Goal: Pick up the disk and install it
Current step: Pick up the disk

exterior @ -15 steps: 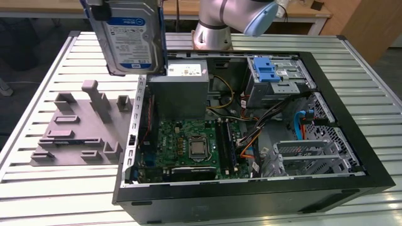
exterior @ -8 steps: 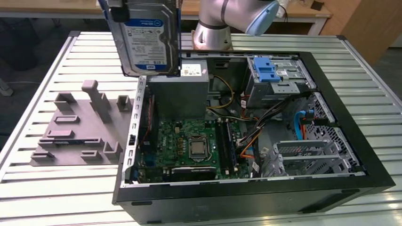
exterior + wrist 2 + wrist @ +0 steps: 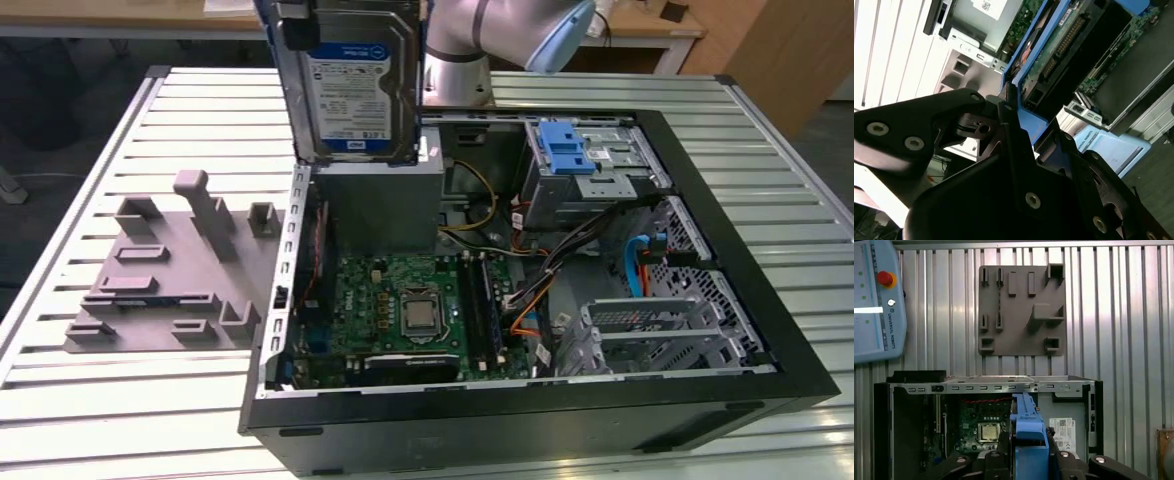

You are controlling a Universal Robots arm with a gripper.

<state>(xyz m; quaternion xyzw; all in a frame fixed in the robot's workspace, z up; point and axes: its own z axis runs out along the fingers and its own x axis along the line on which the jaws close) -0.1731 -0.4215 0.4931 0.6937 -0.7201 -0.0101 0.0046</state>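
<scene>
The disk is a silver hard drive with a blue-and-white label in a blue carrier frame. It hangs upright in the exterior view, its lower edge just above the grey metal box in the far corner of the open computer case. In both wrist views my gripper is shut on the disk, a black finger on each side of the blue frame. The second wrist view shows the disk's green circuit-board side.
The case lies on its side on a slatted metal table, with the motherboard exposed. A drive cage with a blue latch sits at the far right inside. A grey fixture board lies to the exterior view's left. A teach pendant rests on the table.
</scene>
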